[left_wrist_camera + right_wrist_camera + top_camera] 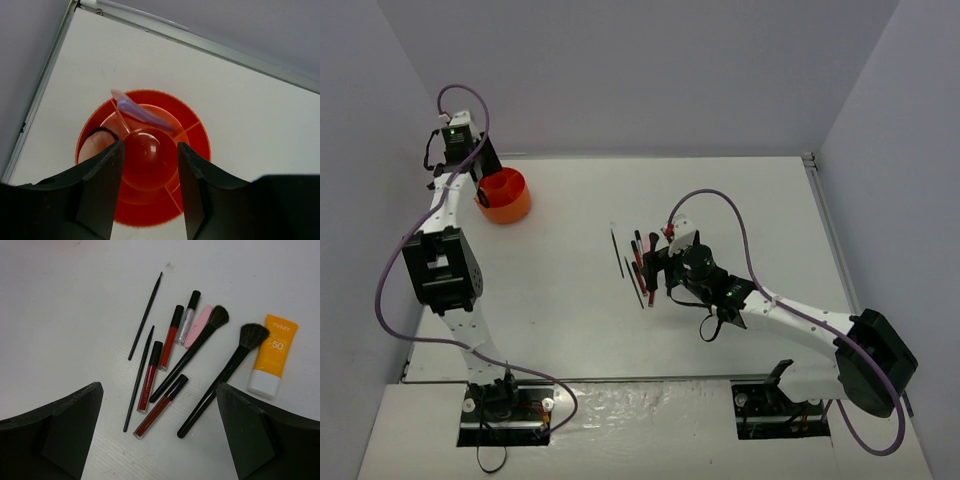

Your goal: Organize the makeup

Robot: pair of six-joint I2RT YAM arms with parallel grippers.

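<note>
Right gripper point(159, 400), jaws spread wide and empty, above makeup lying flat on the white bench point(75, 300): two thin black pencils point(145, 317), three red tubes point(150, 377) with black caps, a clear glittery tube point(187, 320), a pink stick point(199, 326), two black brushes point(192, 357) with fluffy heads, an orange-white tube point(274, 355) apart at the right. Left gripper point(150, 150), jaws partly apart, gripping nothing, over the orange holder point(192, 135); lilac stick point(142, 112) slanted inside it.

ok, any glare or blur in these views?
Left wrist: glare spot on the dome of the glossy orange round plastic holder; left pincer dark, detail lost. Right wrist: even light, sharp, print on the orange-white plastic tube legible. Top external: soft, faint shadows.
</note>
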